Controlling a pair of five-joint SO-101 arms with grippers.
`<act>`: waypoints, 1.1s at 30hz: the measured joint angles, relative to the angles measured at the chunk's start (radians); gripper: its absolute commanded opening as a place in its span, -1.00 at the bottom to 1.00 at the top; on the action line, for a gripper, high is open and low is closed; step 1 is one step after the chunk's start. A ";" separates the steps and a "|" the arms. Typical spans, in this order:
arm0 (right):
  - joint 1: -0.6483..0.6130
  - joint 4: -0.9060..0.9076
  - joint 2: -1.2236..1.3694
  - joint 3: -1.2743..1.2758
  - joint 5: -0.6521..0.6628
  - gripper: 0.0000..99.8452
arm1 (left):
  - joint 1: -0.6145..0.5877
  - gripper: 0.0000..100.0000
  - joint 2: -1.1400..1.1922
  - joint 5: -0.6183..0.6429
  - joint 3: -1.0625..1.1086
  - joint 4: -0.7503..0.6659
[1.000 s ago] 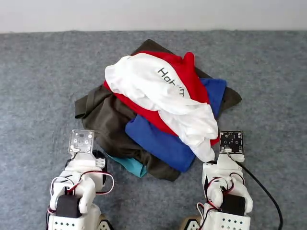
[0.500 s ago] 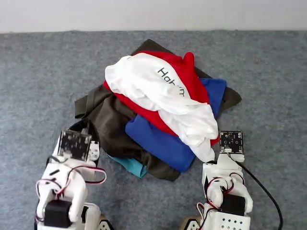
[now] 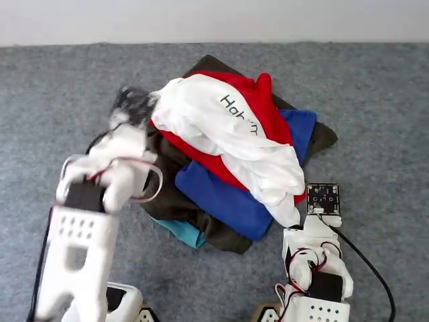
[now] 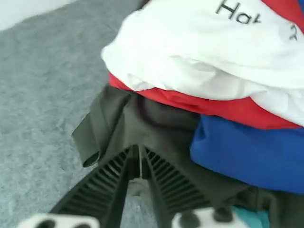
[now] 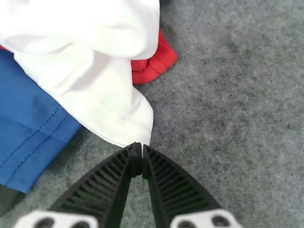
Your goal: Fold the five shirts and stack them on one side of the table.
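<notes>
Five shirts lie heaped on the table (image 3: 375, 100): the white shirt (image 3: 214, 121) tops the red shirt (image 3: 265, 100), blue shirt (image 3: 228, 198), olive shirt (image 3: 173, 206) and teal shirt (image 3: 188, 233). The left gripper (image 4: 140, 164) hangs clenched and empty over the olive shirt; the right gripper (image 5: 141, 159), clenched too, sits at the white shirt's hem.

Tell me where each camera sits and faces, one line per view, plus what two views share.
High view: fixed above the table, looking down on the shirt heap; left arm and right arm show.
Left wrist view: on the left arm, facing along the shut left pincer at the olive shirt.
Right wrist view: on the right arm, facing down past the shut right pincer at the white shirt hem.
Shared: both wrist views show white shirt, red shirt, blue shirt.
</notes>
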 measured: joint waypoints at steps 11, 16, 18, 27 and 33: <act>0.000 0.000 0.000 0.000 0.000 -0.98 | 0.212 -0.25 0.466 -0.158 -0.434 0.195; 0.000 0.000 0.000 0.000 0.000 -0.98 | 0.242 -0.25 0.698 -0.163 -0.649 0.233; 0.000 0.000 0.000 0.000 0.000 -0.98 | 0.258 -0.25 0.790 -0.190 -0.735 0.259; 0.000 0.000 0.000 0.000 0.000 -0.98 | 0.292 -0.25 1.246 -0.253 -1.114 0.364; 0.000 0.000 0.000 0.000 0.000 -0.98 | 0.293 -0.50 1.565 -0.301 -1.372 0.485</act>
